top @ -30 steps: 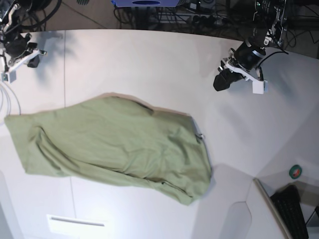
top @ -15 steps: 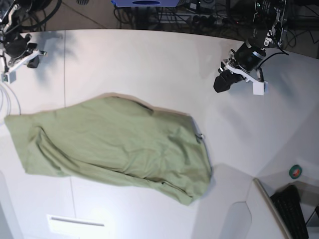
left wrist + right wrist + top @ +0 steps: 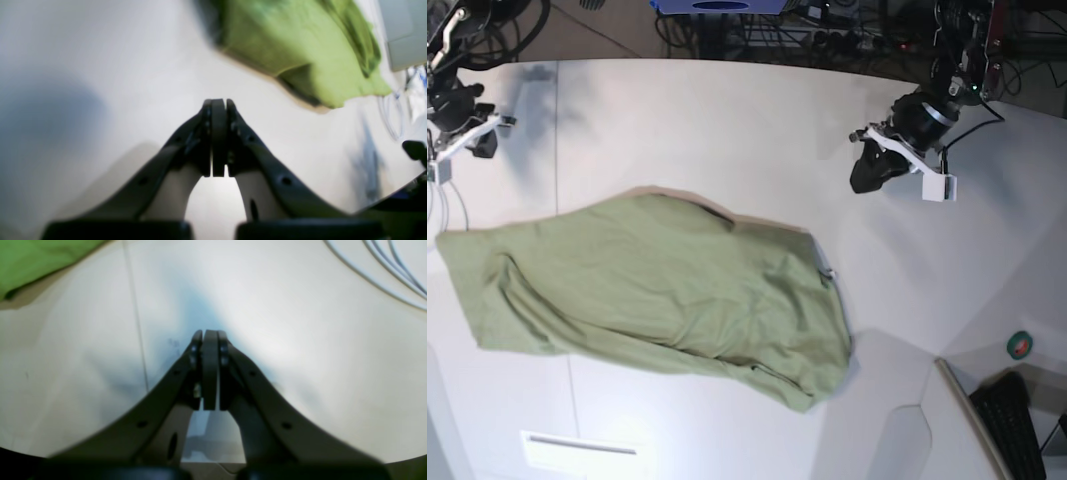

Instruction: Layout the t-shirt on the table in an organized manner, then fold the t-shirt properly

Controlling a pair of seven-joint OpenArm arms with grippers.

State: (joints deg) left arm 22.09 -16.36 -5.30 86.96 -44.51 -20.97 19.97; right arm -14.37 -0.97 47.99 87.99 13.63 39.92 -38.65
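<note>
Right now both of my jaws are pressed together with nothing between them. My left gripper hovers over bare desk, well apart from the t-shirt. My right gripper hangs near the desk's far corner. That olive shirt lies spread but rumpled, slanting across the desk's near half.

My left tool now sits a little higher and further left in the base view than a second ago. My right tool has lifted a little and come nearer the shirt's side.
</note>
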